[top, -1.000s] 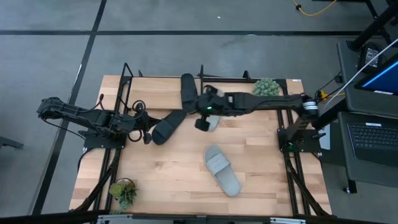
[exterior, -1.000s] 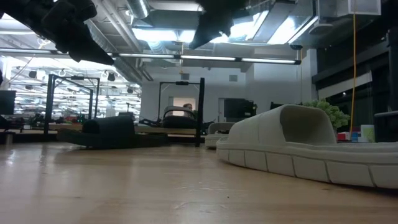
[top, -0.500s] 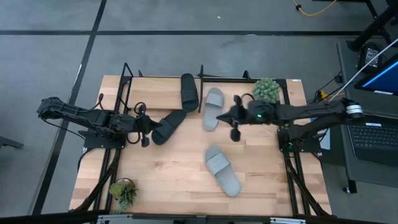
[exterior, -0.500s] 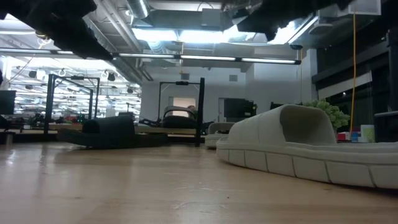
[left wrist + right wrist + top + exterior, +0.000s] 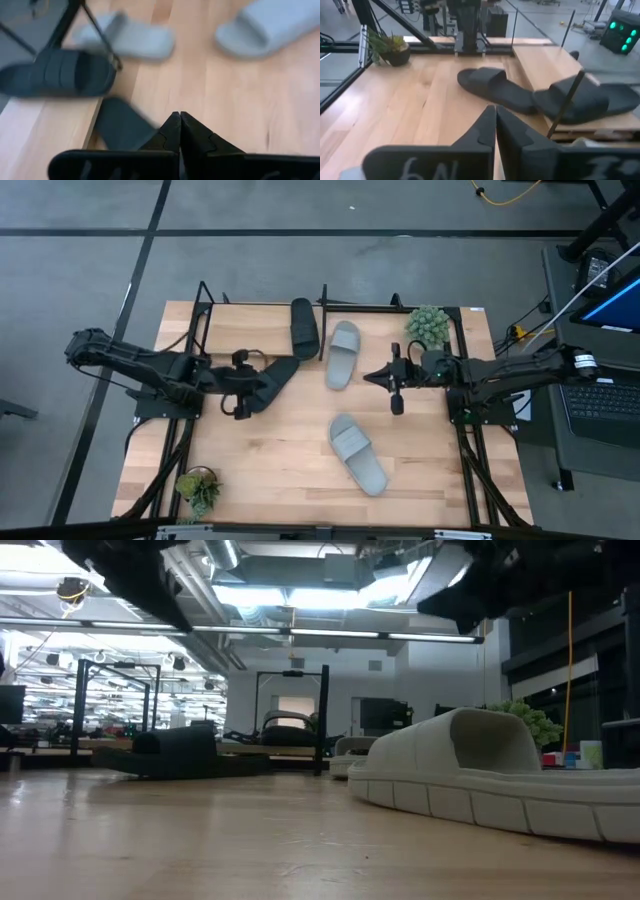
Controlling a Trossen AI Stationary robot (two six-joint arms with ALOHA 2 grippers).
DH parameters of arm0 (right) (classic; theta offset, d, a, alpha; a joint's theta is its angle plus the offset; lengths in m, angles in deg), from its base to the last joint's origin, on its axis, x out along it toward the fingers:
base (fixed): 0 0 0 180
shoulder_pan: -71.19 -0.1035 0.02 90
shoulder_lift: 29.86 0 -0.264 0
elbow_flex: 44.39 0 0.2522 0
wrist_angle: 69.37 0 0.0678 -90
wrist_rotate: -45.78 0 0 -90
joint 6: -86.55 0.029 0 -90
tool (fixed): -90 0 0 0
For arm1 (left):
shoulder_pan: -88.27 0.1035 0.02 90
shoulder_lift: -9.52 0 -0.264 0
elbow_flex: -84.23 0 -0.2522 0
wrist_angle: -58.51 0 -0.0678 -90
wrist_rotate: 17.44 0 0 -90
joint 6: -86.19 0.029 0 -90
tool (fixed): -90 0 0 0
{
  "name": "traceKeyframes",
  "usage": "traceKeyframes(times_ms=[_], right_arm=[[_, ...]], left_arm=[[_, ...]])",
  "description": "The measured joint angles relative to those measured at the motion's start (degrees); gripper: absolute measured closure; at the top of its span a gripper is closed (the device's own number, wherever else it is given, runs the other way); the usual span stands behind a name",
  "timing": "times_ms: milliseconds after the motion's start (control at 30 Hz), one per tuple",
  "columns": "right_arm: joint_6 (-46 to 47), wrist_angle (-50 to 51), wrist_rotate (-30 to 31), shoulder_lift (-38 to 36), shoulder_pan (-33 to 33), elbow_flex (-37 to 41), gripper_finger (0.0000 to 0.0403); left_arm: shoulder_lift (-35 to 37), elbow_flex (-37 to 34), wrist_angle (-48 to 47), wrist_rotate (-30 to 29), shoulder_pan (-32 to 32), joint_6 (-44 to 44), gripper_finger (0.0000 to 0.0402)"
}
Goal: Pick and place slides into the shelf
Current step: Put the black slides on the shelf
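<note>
One black slide (image 5: 303,327) lies on the shelf (image 5: 240,330) at the table's far edge. A pale grey slide (image 5: 343,354) lies beside it, on the tabletop right of the shelf. A second black slide (image 5: 272,380) lies slanted on the table in front of the shelf. A second grey slide (image 5: 358,453) lies at the table's near middle. My left gripper (image 5: 250,383) is shut and empty, above the table at the second black slide's left end (image 5: 122,125). My right gripper (image 5: 372,377) is shut and empty, above the table to the right of the grey slide at the shelf.
A green potted plant (image 5: 428,325) stands at the table's far right corner and another (image 5: 200,485) at the near left corner. Thin black shelf rods (image 5: 565,107) stand between the slides. Bare tabletop lies between the two grippers and at the near left.
My right gripper has drawn back from over the grey slide at the shelf toward the table's right edge, leaving that slide lying uncovered. My left gripper has moved a little toward the right, closer to the black slide on the table.
</note>
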Motion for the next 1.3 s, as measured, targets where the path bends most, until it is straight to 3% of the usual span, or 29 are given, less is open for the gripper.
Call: traceKeyframes(times_ms=[167,400,533,733,1033,1300], right_arm=[[0.71,-0.39,0.00,0.04,0.00,1.90,0.0381],[0.55,-0.67,0.00,0.06,0.00,1.96,0.0397],[0.07,-0.61,-0.24,0.19,0.00,1.96,0.0396],[-2.16,-0.58,-0.31,0.19,0.00,1.96,0.0381],[-0.82,-0.56,-0.39,0.19,0.00,1.96,0.0398],[0.23,-0.56,-0.39,0.19,0.00,1.96,0.0380]], left_arm=[[-9.54,8.54,-12.38,0.75,-0.83,-1.15,0.0401],[-18.68,16.75,-21.06,2.19,-5.74,-3.69,0.0401],[-19.35,17.02,-22.22,4.04,-10.09,-12.11,0.0401],[-19.35,17.02,-22.36,-0.47,-16.35,-18.69,0.0401],[-19.59,15.31,-22.35,-3.35,-16.17,-21.81,0.0400],[-21.71,13.26,-22.27,-3.89,-15.52,-21.78,0.0333]])
